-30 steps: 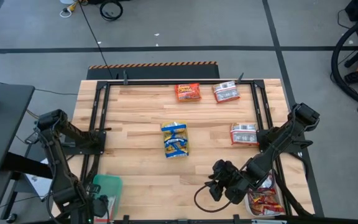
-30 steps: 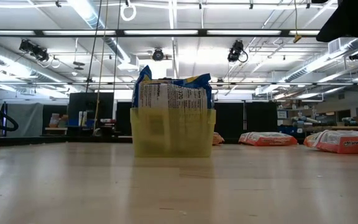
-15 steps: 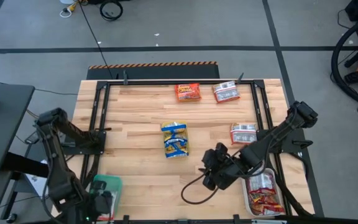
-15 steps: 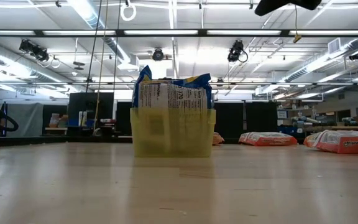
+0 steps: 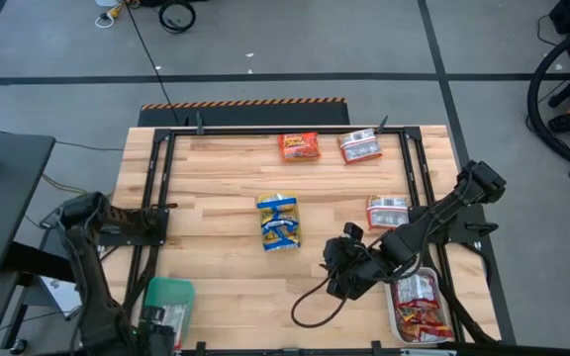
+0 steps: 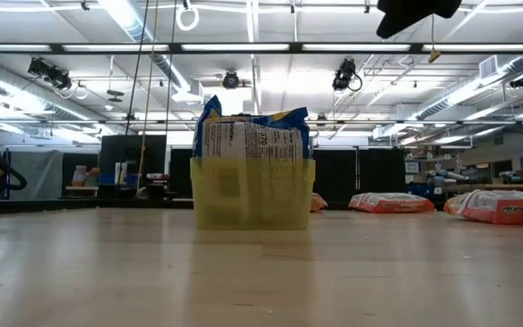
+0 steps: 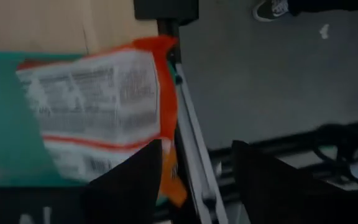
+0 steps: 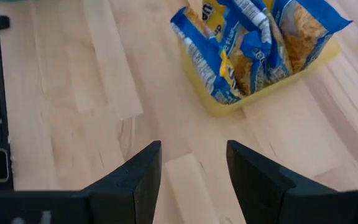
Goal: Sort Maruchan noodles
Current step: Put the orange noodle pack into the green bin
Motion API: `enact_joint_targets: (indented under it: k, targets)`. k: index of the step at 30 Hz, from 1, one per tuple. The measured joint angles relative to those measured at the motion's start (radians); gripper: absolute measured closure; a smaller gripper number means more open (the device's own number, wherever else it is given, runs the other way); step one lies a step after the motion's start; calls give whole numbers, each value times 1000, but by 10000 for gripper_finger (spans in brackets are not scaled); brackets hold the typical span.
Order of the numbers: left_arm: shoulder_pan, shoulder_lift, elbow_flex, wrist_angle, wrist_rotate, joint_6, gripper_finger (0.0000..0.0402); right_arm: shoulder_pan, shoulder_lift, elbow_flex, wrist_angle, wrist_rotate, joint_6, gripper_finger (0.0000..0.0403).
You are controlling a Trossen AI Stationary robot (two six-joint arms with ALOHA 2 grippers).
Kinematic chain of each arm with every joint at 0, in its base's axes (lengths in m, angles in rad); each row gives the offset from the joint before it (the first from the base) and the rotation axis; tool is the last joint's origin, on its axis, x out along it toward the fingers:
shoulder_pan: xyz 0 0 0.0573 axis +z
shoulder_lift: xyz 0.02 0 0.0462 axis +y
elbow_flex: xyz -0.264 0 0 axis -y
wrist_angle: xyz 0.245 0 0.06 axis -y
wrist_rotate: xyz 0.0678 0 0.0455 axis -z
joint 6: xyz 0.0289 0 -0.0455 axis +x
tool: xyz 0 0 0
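Note:
An orange-and-white Maruchan packet [image 7: 98,106] lies in the green tray [image 5: 171,290] at the near left corner. My left gripper [image 7: 197,149] hangs open over the tray's edge, one finger above the packet's orange end; I cannot tell whether it touches. Blue-and-yellow packets [image 8: 253,43] stand in the yellow tray [image 5: 279,225] at mid-table. My right gripper [image 8: 194,149] is open over bare wood, to the near right of that tray [image 8: 229,106]. An orange packet [image 5: 300,146] and two silver-red packets [image 5: 360,146] [image 5: 389,213] lie flat on the table.
A white tray [image 5: 404,326] holding red-and-silver packets sits at the near right corner, under my right arm. A black frame rail [image 5: 156,178] runs along the table's left, far and right sides. Bare wood lies between the yellow tray and the green tray.
My right gripper has gone toward the table's left and far side, closer to the yellow tray, then nearly stopped. My left arm has shifted a little toward the near edge over the green tray, where a white packet now shows.

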Motion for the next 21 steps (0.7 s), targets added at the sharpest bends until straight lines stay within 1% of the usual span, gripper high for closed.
enact_joint_targets:
  k: [3,9,13,17,19,21]
  targets:
    - [0,32,0,25,5,25,211,16,0,0,-19,0,0,216]
    - [-1,58,-1,-56,9,9,240,54,0,0,-57,2,49,216]
    - [-5,65,-1,-54,-14,8,253,75,0,0,-68,4,84,216]
    - [-6,89,-1,-53,-19,8,260,90,0,0,-75,29,113,216]
    - [-6,99,-1,-52,-5,3,260,94,0,0,-75,28,129,216]
    - [0,97,-1,-52,36,-9,260,99,0,0,-75,28,149,216]
